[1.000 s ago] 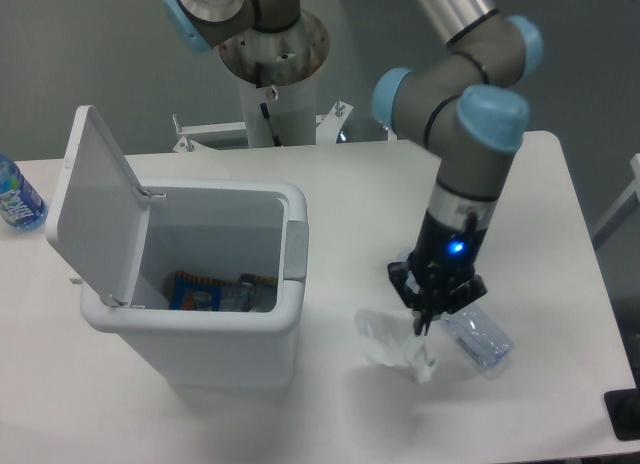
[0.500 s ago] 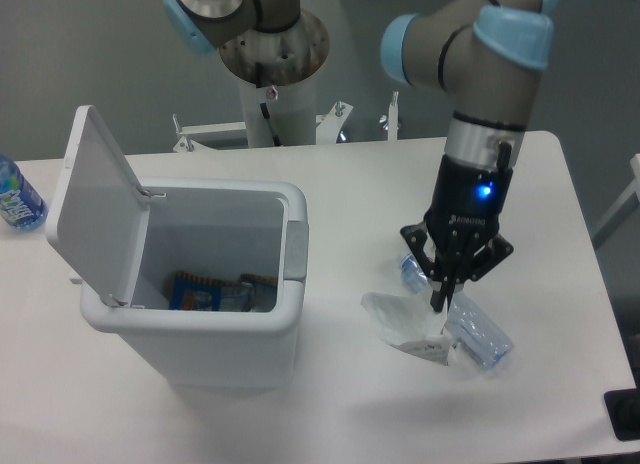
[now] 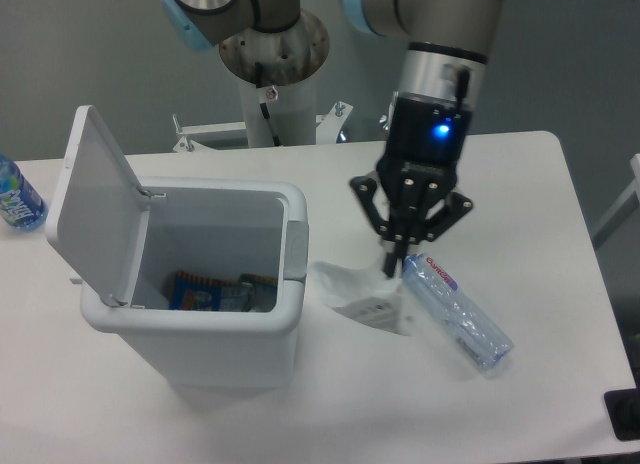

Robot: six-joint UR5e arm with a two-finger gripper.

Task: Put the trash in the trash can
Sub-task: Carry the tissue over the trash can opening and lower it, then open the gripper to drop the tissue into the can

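One gripper [image 3: 393, 266] hangs over the middle of the white counter [image 3: 520, 184], its fingers [image 3: 390, 260] pinched narrow on the top edge of the crumpled white paper wad [image 3: 358, 292], which dangles just beside the trash can [image 3: 215, 329] at its 3 o'clock. The can's lid [image 3: 88, 199] stands open at 9 o'clock, and a colourful wrapper [image 3: 205, 293] lies at the bottom inside. The crushed clear bottle [image 3: 457, 309] lies on the counter at the wad's 3 o'clock, close beside it. A blue-labelled bottle [image 3: 16, 199] sits at the counter's far 9 o'clock edge.
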